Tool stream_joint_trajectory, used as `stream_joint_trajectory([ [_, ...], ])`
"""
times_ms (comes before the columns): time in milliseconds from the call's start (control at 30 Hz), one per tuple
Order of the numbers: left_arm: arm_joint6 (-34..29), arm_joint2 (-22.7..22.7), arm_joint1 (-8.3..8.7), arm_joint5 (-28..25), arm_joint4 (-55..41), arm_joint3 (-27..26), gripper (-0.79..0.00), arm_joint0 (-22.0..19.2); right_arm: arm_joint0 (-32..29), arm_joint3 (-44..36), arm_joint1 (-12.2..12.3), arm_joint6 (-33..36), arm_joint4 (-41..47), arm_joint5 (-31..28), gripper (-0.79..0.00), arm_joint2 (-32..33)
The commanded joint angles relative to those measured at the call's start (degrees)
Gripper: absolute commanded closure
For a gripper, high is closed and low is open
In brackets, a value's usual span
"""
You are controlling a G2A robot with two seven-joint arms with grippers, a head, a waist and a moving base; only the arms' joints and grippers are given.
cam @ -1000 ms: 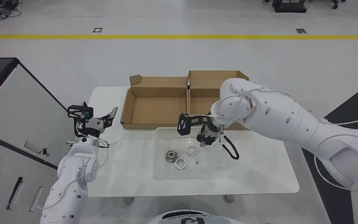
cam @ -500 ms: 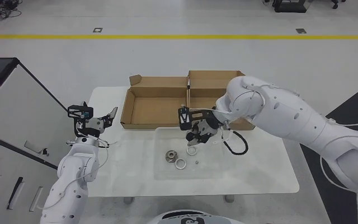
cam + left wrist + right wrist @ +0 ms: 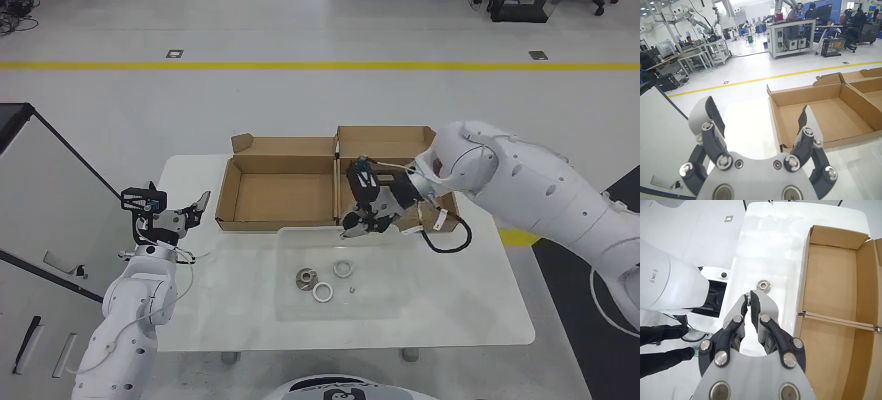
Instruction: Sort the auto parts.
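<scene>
- Left gripper [image 3: 195, 208] [image 3: 758, 103]: well to the left of the clear tray [image 3: 395, 305], off the table's left edge, with its jaws spread wide and nothing between them.
- Left cardboard box [image 3: 275, 195] [image 3: 821, 115]: just beyond the tray's far left corner, with a bare floor.
- Flanged metal hub [image 3: 304, 279] [image 3: 763, 286]: inside the tray, in its left half, lying flat.
- Two white rings [image 3: 342, 269] [image 3: 323, 293]: inside the tray, just right of the hub, one nearer the far wall and one nearer the front.
- Small piece [image 3: 354, 291]: inside the tray, right of the front ring, too small to identify.
- Right gripper [image 3: 353, 224] [image 3: 748, 294]: above the tray's far edge, its pads clamped on a small threaded bolt [image 3: 748, 300].
- Right cardboard box [image 3: 390, 150] [image 3: 831, 279]: just beyond the tray's far right side, touching the left box.
</scene>
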Motion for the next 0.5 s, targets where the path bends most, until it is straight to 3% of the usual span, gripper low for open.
stream_joint_trajectory([
  [0, 0.0, 0.0, 0.0, 0.0, 0.0, 0.0, -0.785, 0.0, -0.1, -0.8, 0.8, 0.1, 1.3, 0.1, 0.0, 0.7],
  [467, 0.0, 0.0, 0.0, 0.0, 0.0, 0.0, -0.785, 0.0, -6.6, -9.7, 4.6, -11.2, 0.9, 0.1, 0.0, 13.6],
])
